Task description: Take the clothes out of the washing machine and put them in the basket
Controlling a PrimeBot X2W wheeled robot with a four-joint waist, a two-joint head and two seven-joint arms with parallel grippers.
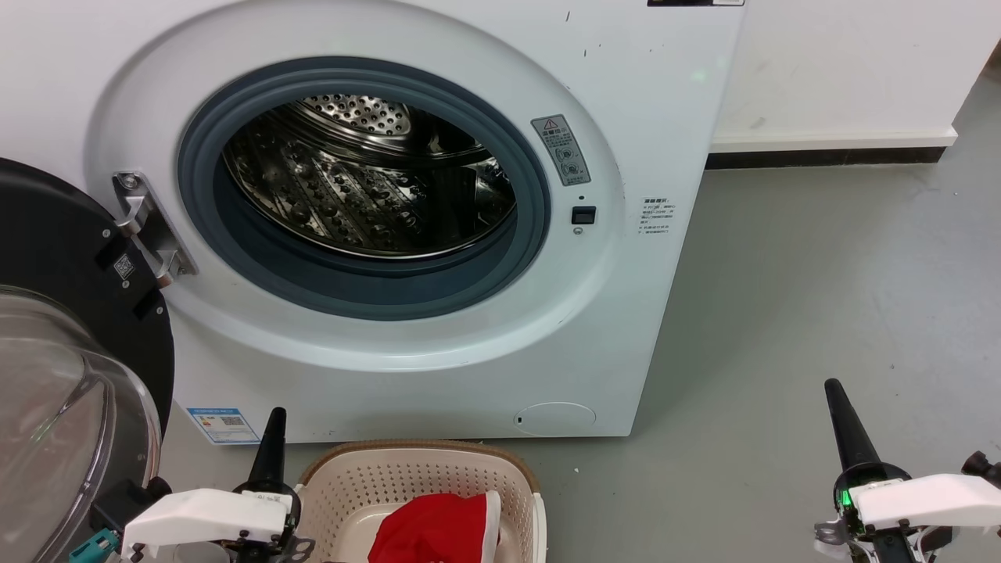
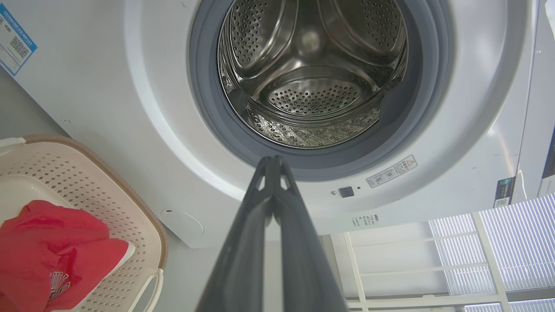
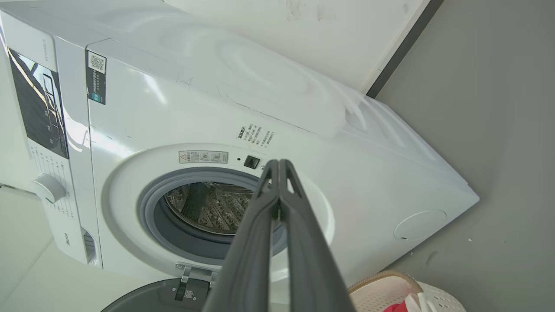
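The white washing machine (image 1: pixel 469 344) stands with its door (image 1: pixel 55 344) swung open to the left; its steel drum (image 1: pixel 367 176) holds no fabric that I can see. On the floor in front sits the cream basket (image 1: pixel 438 477), with the red clothes (image 1: pixel 438 528) lying inside it. My left gripper (image 1: pixel 275 418) is shut and holds nothing, just left of the basket. My right gripper (image 1: pixel 833 387) is shut and holds nothing, over the grey floor at the lower right. The left wrist view shows the basket (image 2: pixel 125 212) and clothes (image 2: pixel 47 247) at its lower left, under the drum (image 2: pixel 312 73).
The open glass door fills the lower left beside my left arm. Grey floor (image 1: pixel 821 274) stretches right of the machine up to a white wall with a dark skirting (image 1: pixel 829 156).
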